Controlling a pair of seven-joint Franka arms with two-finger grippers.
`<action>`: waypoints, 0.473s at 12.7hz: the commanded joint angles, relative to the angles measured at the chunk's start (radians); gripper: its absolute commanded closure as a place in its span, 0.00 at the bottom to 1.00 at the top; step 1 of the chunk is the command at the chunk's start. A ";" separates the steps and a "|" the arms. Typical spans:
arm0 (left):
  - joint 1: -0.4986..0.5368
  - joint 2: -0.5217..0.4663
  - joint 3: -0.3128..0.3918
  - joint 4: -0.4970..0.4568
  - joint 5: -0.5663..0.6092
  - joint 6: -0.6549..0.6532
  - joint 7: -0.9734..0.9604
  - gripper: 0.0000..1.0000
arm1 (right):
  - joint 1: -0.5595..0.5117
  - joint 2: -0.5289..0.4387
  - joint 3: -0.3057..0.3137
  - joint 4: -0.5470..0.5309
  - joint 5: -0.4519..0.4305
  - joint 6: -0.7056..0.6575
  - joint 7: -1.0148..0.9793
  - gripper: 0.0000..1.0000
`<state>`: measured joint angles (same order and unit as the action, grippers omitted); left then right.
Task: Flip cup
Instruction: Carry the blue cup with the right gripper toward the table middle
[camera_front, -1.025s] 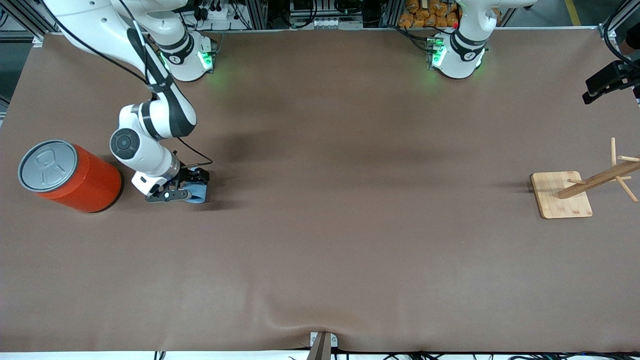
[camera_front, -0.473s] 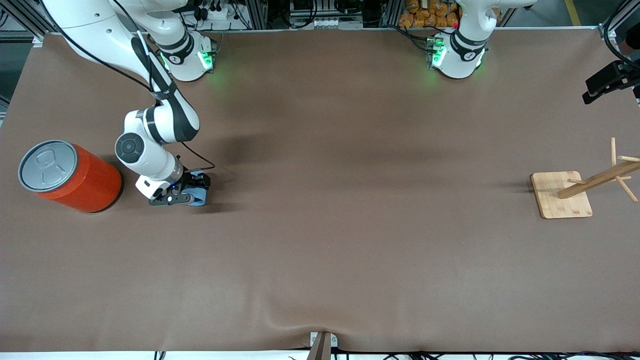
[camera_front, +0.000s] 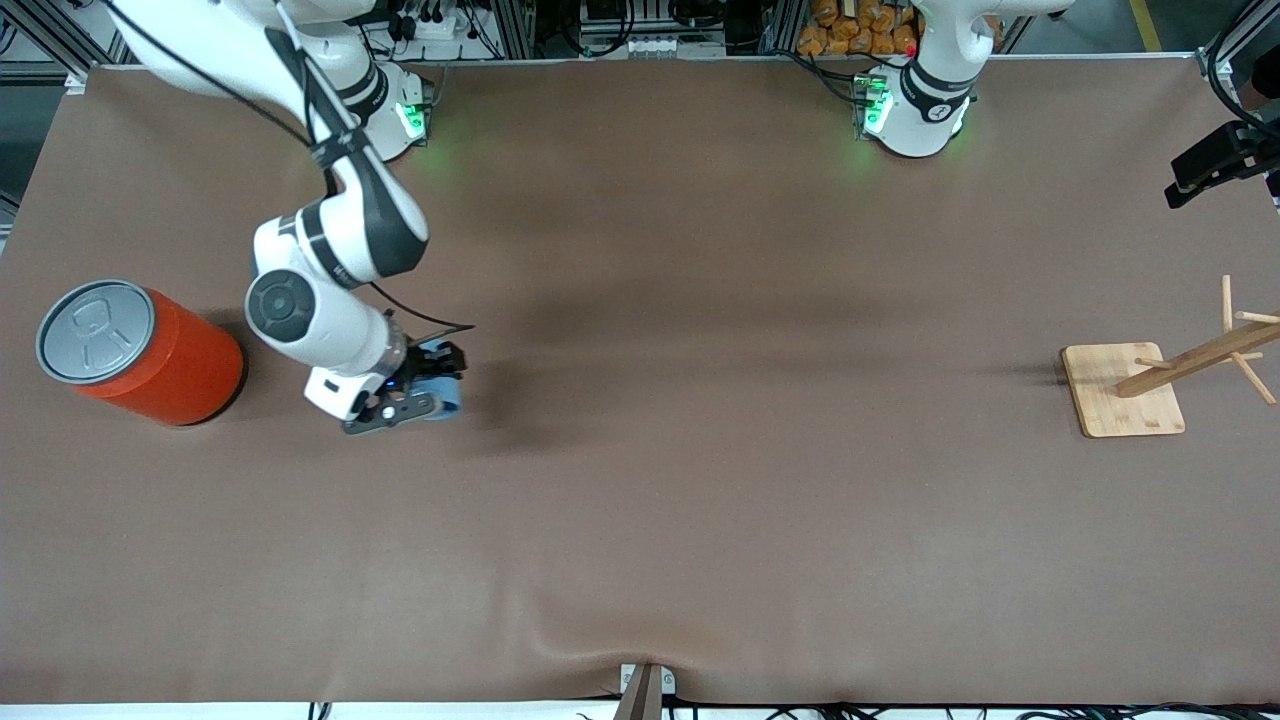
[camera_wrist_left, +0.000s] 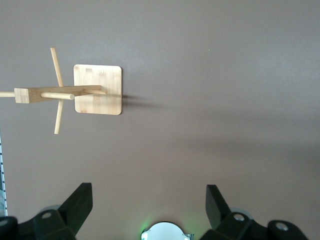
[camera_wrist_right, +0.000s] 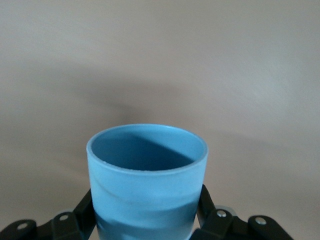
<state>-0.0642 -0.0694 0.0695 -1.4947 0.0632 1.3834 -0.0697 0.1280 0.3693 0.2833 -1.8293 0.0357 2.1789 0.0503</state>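
At middle left of the front view, the right gripper (camera_front: 428, 392) clenches the light-blue cup (camera_front: 440, 385) above the table (camera_front: 700, 500), beside the orange can (camera_front: 140, 350). Left gripper (camera_wrist_left: 147, 207) waits, spread wide.

Even, fairly bright overhead light falls on the brown worktop (camera_front: 700, 480), without glare. Soft, blurred shadows lie under the raised arms; a darker one sits beside the orange can (camera_front: 140, 352). Green lamps tint the cloth near the bases. In the right wrist view the cup (camera_wrist_right: 147, 180) is sharp, its inside half shaded, the background hazy.
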 joint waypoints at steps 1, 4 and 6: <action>0.003 -0.004 -0.005 0.008 0.015 -0.015 -0.001 0.00 | 0.129 0.115 0.027 0.207 -0.003 -0.027 -0.012 0.86; 0.003 -0.004 -0.005 0.007 0.014 -0.015 -0.001 0.00 | 0.335 0.296 0.019 0.456 -0.226 -0.030 -0.030 0.86; 0.003 -0.006 -0.005 0.007 0.015 -0.017 -0.001 0.00 | 0.419 0.402 0.019 0.540 -0.331 -0.007 -0.164 0.86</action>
<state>-0.0640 -0.0694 0.0690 -1.4946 0.0632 1.3830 -0.0697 0.4868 0.6238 0.3135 -1.4473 -0.2117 2.1776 0.0120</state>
